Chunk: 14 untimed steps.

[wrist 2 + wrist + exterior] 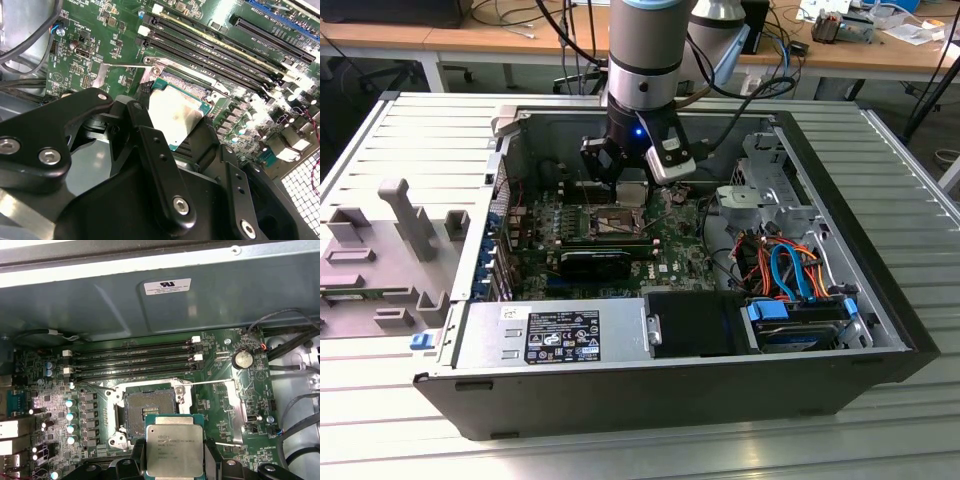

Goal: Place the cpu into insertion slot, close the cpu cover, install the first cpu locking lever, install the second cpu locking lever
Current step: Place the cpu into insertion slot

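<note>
The end effector (174,462) is clenched on the cpu (174,442) by two opposite edges, hanging near above the open insertion slot (149,407); light, stiff and probably delicate underneath, the chip suits this edge hold; beyond lie black memory slots (135,362).

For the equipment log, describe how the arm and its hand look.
In the exterior view the arm is a thick cylinder, silver-grey with a black band. A small blue light glows at its wrist, and black cables loop away beside it. In the second wrist view the hand is matte black, built of linked flat bars fixed with silver screws.
</note>
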Motion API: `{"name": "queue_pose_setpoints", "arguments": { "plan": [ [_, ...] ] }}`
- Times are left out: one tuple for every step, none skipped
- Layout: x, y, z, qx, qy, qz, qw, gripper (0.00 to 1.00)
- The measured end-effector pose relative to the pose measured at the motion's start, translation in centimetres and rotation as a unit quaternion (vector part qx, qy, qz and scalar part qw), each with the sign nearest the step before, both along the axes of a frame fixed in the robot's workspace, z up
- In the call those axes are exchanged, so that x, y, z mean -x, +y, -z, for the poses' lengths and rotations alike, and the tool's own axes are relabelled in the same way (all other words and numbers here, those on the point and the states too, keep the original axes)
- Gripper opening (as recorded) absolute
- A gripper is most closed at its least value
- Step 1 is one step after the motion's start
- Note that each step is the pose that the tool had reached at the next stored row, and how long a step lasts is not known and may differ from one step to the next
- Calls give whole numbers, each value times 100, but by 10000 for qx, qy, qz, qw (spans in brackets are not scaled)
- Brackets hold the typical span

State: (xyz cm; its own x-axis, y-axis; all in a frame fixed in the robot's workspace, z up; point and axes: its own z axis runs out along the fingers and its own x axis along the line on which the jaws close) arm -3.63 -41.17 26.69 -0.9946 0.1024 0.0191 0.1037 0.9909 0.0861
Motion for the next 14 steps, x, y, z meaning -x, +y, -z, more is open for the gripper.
{"name": "queue_pose_setpoints", "arguments": {
  "plan": [
    [0,0,0,0,0,5,10000,55],
    [0,0,0,1,0,7,10000,55],
    [0,0,0,1,0,10,10000,55],
    [0,0,0,2,0,15,10000,55],
    [0,0,0,2,0,19,10000,55],
    [0,0,0,3,0,23,10000,55],
    [0,0,0,3,0,28,10000,55],
    [0,0,0,4,0,31,10000,55],
    [0,0,0,4,0,33,10000,55],
    [0,0,0,5,0,36,10000,55],
    [0,0,0,4,0,38,10000,55],
    [0,0,0,5,0,40,10000,55],
    [0,0,0,5,0,44,10000,55],
    [0,0,0,5,0,47,10000,55]
  ]
}}
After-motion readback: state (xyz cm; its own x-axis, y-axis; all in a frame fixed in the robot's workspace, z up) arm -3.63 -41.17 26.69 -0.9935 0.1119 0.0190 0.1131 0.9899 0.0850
